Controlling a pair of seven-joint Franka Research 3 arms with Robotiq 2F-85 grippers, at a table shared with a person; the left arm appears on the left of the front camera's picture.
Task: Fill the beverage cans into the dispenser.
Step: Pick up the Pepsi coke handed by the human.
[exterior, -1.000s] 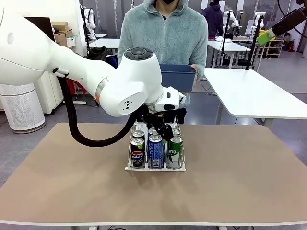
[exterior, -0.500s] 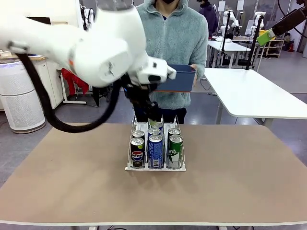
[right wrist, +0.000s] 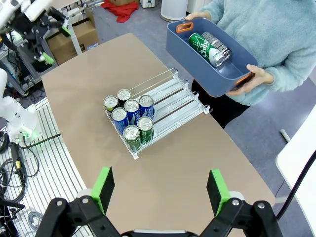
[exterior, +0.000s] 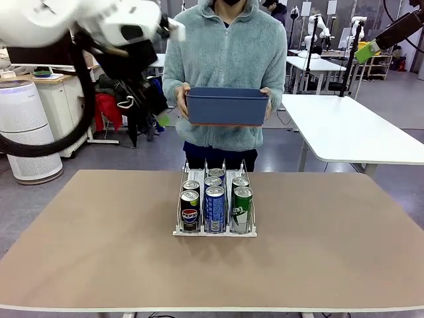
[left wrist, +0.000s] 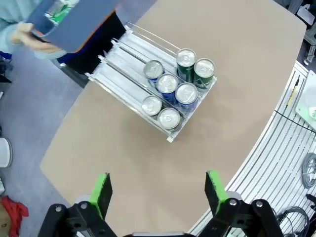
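The dispenser sits at the table's middle with several beverage cans standing in its three lanes: black on the left, blue in the middle, green on the right. My left gripper hangs high at the upper left, well clear of the rack. In the left wrist view this gripper is open and empty, looking down on the dispenser and cans. My right gripper is open and empty too, high off to the right of the dispenser and cans.
A person at the far side holds a dark blue bin at chest height. Inside the bin lie a green can and a dark can. Bare tabletop surrounds the rack. Another white table stands at the right.
My left arm has lifted from just over the dispenser's back lanes up and away to the upper left. The cans and the bin have stayed put.
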